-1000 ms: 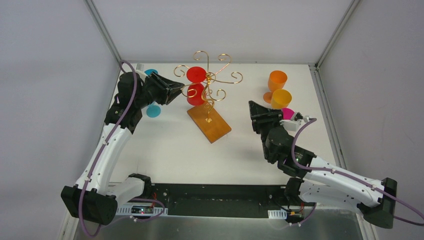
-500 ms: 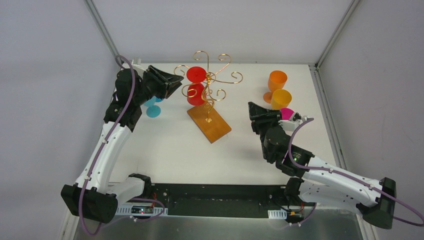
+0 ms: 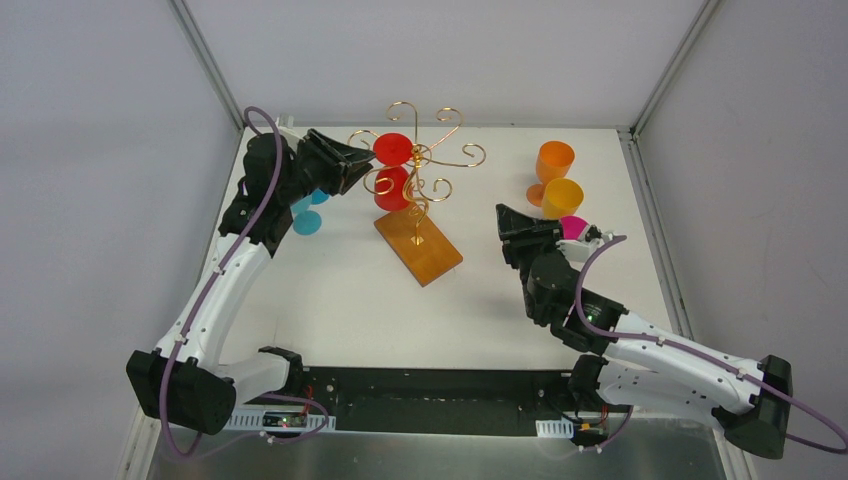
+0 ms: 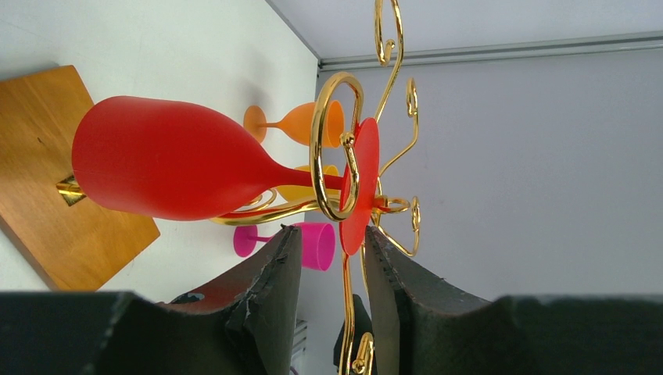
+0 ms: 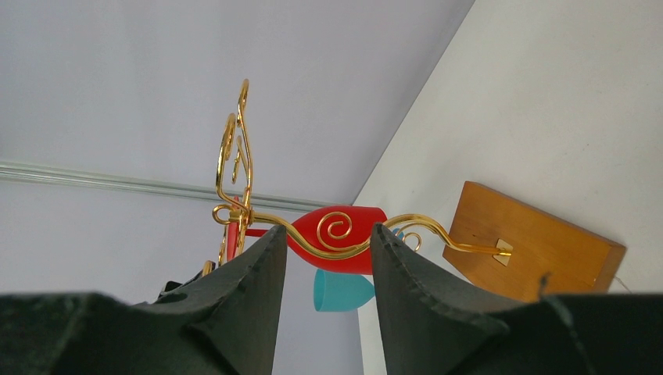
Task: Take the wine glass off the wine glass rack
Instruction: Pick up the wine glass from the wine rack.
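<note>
Your wine glass (image 4: 172,168) is opaque red. It hangs bowl-down with its round foot hooked in a gold scroll of the wine glass rack (image 3: 420,250). The left pincer (image 4: 332,242) has its fingers apart and holds nothing, and the glass's foot sits just ahead of its gap. The right pincer (image 5: 327,238) is also apart and empty, facing the rack from well apart.

The left gripper (image 3: 362,158) has moved toward the back of the table and now sits just beside the upper end of the red wine glass (image 3: 392,188) hanging on the rack (image 3: 420,180). Its arm has swung back with it, uncovering more of the blue glass (image 3: 306,221) beneath the wrist
</note>
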`<action>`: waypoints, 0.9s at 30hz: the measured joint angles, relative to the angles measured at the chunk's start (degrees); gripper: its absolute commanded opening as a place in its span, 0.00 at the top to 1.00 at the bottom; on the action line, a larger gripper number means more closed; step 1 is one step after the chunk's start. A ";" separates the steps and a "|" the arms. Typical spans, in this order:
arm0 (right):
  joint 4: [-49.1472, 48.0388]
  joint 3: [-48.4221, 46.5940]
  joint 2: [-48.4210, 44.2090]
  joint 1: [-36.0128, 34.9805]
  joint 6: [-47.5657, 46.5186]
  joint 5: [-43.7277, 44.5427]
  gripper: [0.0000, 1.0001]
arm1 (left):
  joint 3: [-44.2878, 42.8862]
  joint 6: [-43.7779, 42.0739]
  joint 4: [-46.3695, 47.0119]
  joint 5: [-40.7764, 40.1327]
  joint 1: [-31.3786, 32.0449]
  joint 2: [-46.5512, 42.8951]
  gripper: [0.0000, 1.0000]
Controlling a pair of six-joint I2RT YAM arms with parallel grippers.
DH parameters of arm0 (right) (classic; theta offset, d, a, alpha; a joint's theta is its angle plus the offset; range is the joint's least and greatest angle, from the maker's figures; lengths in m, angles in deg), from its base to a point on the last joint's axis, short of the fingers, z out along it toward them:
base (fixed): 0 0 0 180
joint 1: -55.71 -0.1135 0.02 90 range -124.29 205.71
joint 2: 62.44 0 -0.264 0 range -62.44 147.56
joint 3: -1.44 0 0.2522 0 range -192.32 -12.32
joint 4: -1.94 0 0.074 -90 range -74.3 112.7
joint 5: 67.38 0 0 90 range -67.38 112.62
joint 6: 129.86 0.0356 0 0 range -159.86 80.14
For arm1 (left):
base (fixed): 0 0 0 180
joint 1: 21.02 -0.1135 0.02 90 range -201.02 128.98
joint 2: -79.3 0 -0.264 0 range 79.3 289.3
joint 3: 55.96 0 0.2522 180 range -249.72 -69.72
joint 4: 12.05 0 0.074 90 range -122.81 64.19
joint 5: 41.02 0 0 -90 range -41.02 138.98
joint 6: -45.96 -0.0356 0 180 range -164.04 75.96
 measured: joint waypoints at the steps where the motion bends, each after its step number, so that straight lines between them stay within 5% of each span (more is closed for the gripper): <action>1: -0.02 0.00 0.02 0.04 0.07 0.00 0.54 | 0.00 0.04 0.24 -0.22 0.26 0.09 0.66; 27: 0.61 1.40 -1.03 0.94 0.79 -0.42 0.53 | 0.00 1.27 2.29 -4.42 2.84 2.03 0.81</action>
